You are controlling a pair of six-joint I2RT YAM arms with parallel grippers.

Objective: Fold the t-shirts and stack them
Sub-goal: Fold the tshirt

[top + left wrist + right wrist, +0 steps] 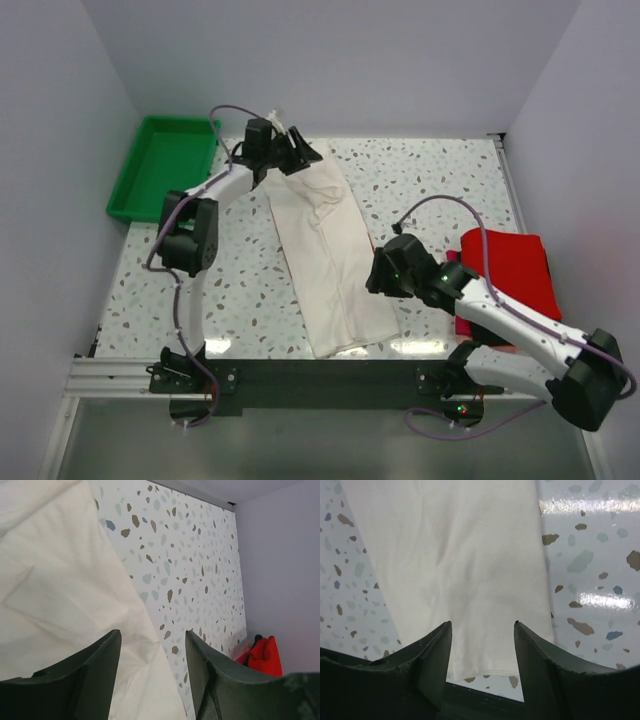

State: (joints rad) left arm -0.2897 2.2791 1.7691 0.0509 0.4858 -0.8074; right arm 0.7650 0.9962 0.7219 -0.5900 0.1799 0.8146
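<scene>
**While both grippers stand spread, the pale shirt lies in a long strip**

Where the speckled terrazzo table (440, 180) fills mid-frame, the off-white cloth t-shirt (325, 250) lies folded into a narrow strip from upper centre down to the near edge. The left gripper (300, 152) hovers at its top end, fingers apart, clamping nothing. The right gripper (378, 275) sits at its right edge, likewise spread. At right, the right arm partly hides the bright red cloth pile (510, 265); how many shirts it holds is unclear. A green plastic tray (165, 165) sits upper left.
</scene>
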